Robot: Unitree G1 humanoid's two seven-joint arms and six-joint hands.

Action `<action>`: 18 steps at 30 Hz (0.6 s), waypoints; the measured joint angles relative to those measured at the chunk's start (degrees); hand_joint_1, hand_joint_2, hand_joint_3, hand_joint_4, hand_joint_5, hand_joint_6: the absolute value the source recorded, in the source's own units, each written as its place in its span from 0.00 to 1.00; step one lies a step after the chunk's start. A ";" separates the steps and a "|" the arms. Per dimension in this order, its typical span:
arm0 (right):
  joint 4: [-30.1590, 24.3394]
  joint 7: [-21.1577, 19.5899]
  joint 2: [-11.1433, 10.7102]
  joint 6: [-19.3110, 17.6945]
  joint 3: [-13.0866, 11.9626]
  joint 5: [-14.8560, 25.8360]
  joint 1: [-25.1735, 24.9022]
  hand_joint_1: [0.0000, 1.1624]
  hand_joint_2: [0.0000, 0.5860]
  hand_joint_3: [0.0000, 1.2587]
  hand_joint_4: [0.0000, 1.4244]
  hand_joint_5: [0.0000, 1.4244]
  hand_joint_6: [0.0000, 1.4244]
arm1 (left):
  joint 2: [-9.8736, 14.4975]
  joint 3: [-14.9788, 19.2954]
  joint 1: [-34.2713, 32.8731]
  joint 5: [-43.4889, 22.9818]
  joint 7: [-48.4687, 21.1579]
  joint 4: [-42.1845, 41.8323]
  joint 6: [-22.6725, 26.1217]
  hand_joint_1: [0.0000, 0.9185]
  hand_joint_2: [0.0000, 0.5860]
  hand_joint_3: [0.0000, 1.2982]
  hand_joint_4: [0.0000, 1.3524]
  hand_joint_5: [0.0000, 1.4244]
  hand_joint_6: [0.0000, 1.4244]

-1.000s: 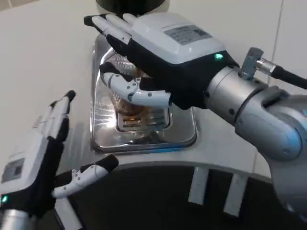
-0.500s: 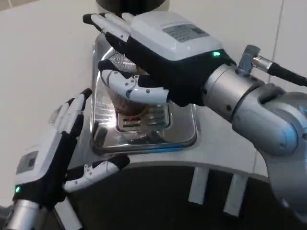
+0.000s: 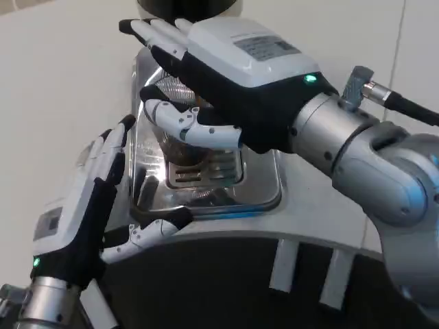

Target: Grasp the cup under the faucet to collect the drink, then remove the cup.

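White table [image 3: 62, 89]; right hand [image 3: 226, 75] open above cup [image 3: 180, 140], left hand [image 3: 86, 212] spread wide nearby

The right hand [image 3: 226, 82] reaches in from the picture's right on a silver forearm [image 3: 357, 147], its white back turned up with a green light lit near the wrist. Its fingers [image 3: 154, 34] stretch out toward the upper left, while the thumb [image 3: 188, 127] curls in below them. The left hand [image 3: 86, 205] rises from the lower left, palm side facing right, fingers [image 3: 113, 147] straight and close together pointing up, the thumb [image 3: 147, 233] held out to the right. Its green light glows near the wrist, above a silver cuff [image 3: 48, 301].
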 measured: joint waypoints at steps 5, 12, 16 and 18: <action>-1.03 -2.57 1.26 -0.15 -2.35 0.24 2.88 0.00 1.00 0.00 0.00 0.00 0.00 | -0.08 -0.43 -0.95 0.00 0.00 0.66 -0.03 0.12 0.02 0.00 0.00 0.00 0.00; -4.95 -6.82 2.50 1.00 -6.53 -1.88 8.23 0.00 1.00 0.00 0.00 0.00 0.00 | -0.10 -0.79 -1.52 0.00 0.00 1.34 -0.04 0.11 0.02 0.00 0.00 0.00 0.00; -5.28 -7.47 2.49 2.71 -10.60 -1.99 10.61 0.00 1.00 0.00 0.00 0.00 0.00 | -0.11 -1.51 -2.00 0.02 0.00 1.87 -0.05 0.10 0.01 0.00 0.00 0.00 0.00; -6.65 -7.67 2.44 3.11 -11.92 -2.43 12.45 0.00 1.00 0.00 0.00 0.00 0.00 | -0.18 -1.99 -2.38 0.06 0.00 1.94 -0.05 0.10 0.01 0.00 0.00 0.00 0.00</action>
